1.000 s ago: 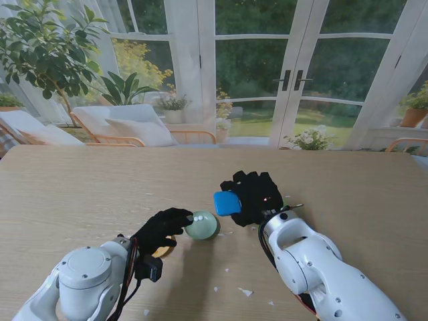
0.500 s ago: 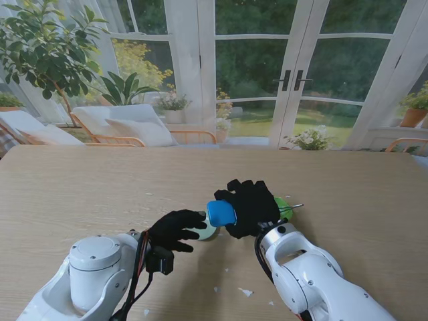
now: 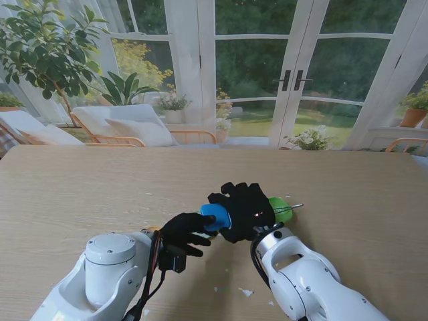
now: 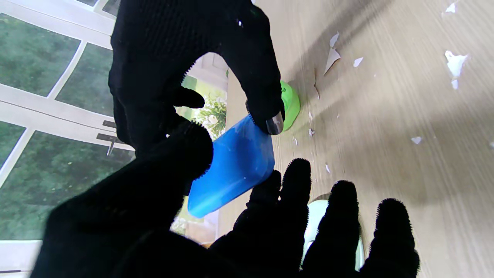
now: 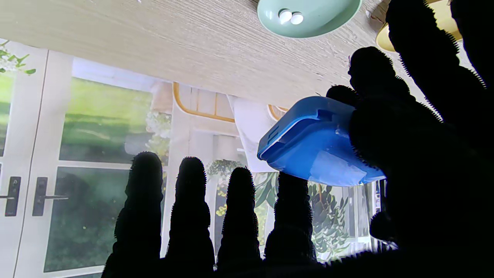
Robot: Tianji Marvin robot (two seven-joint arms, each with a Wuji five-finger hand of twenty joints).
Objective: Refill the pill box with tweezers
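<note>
The blue pill box [image 3: 215, 217] hangs above the table between my two black-gloved hands. My right hand [image 3: 246, 208] pinches one end of the blue pill box [image 4: 231, 166] with thumb and fingers. My left hand [image 3: 187, 231] has its thumb [image 4: 162, 166] on the other end, with its fingers spread under it. Seen from the right wrist, the closed box [image 5: 312, 143] is tilted. A mint dish [image 5: 308, 15] holding two white pills [image 5: 291, 17] lies on the table under the hands. The thin metal tweezers [image 3: 296, 206] lie just right of my right hand.
A bright green round piece [image 3: 281, 208] lies beside the tweezers, near my right hand. A yellow piece [image 5: 386, 36] lies next to the mint dish. White scraps [image 3: 245, 292] are scattered on the wooden table [image 3: 80, 194] nearer to me.
My right hand has carried the blue box to the left, over the mint dish. My left hand has moved level from the dish and met the box.
</note>
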